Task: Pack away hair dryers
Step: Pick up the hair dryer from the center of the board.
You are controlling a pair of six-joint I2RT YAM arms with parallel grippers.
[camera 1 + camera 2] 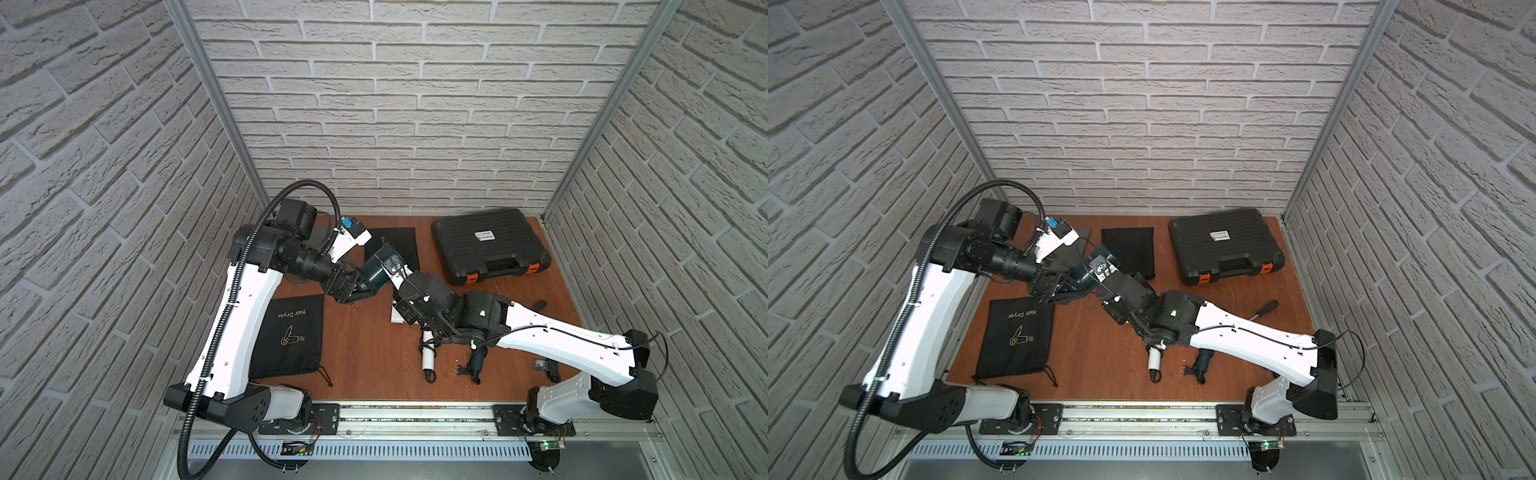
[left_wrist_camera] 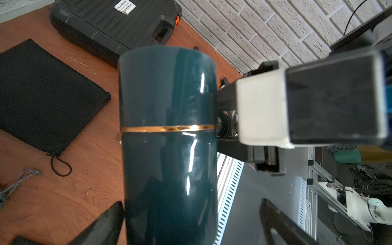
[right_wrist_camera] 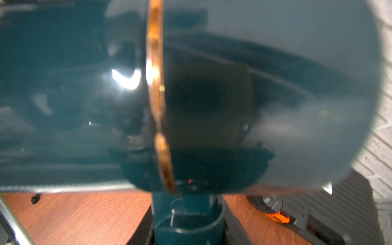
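Brick-patterned walls are boxing in the wooden table (image 1: pixel 374 353), and I'm taking the black case (image 1: pixel 490 245) at the back as my marker. Off the case's left end, clear of the table, a teal dryer (image 1: pixel 380 266) is hanging between both arms. My right gripper (image 3: pixel 188 224) is pinching its handle, as the right wrist view shows, with the barrel filling the picture above. My left gripper (image 1: pixel 360 286) is standing spread wide with the barrel lying between its fingers (image 2: pixel 101 224); whether either is touching it I cannot tell.

I'm judging the shell to be hard, glossy and slippery, and light for its bulk. The handle is offering the surer hold, while a grip round the barrel is likely to skate.

In front of the case, under my right arm, a white dryer (image 1: pixel 428 357) and a second teal dryer (image 1: pixel 478 361) are lying on the table with cords wound round them.
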